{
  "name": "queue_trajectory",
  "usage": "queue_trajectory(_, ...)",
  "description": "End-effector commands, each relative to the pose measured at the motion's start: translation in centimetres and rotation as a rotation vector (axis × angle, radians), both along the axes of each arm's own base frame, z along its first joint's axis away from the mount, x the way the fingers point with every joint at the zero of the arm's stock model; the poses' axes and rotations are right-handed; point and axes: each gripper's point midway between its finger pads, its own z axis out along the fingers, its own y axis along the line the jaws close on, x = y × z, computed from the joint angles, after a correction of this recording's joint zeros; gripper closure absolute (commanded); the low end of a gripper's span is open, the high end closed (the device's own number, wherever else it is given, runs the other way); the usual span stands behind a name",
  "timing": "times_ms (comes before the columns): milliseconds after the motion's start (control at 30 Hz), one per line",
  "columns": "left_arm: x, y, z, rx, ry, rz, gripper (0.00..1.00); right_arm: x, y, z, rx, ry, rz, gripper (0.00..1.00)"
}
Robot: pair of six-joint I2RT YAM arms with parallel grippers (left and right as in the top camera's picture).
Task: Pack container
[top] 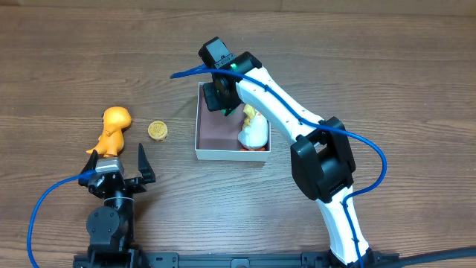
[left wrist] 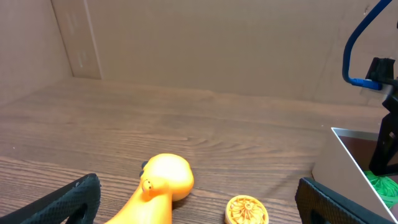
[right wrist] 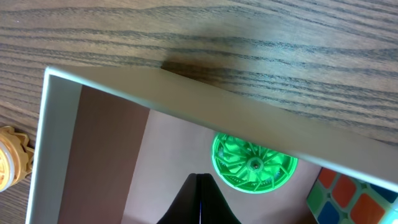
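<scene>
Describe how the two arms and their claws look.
The right arm has white links, black joints and a green light near the wrist. The left arm looks all black. A blue cable runs along each. The left claw and right claw have black fingers.

- counter (top: 387,59): dark brown wood-grain top.
- orange plastic duck-like figure (top: 113,128): lies on the counter, left side.
- small yellow ridged plastic disc (top: 157,131): just right of the figure, not touching.
- shallow square white-walled container (top: 223,155): right of the disc, near centre.
</scene>
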Motion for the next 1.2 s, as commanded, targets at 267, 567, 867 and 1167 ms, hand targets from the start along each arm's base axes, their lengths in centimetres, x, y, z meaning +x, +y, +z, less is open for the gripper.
queue_trajectory(267,0.0,0.1,-0.1,0.025,0.004,0.001,0.0,-0.1,-0.9,-2.7,-0.048,0.039,-0.014,0.96)
queue_trajectory(567,0.0,0.1,-0.1,0.025,0.004,0.001,0.0,0.4,-1.5,-2.7,-0.082,0.011,-0.023,0.96)
queue_trajectory(867,0.0,0.1,-0.1,0.025,0.004,0.001,0.0,0.8,-1.2,-2.6,-0.071,-0.005,-0.023,0.96)
queue_trajectory(1167,0.0,0.1,-0.1,0.025,0.004,0.001,0.0,1.1,-1.2,-2.6,-0.071,-0.016,-0.026,0.96)
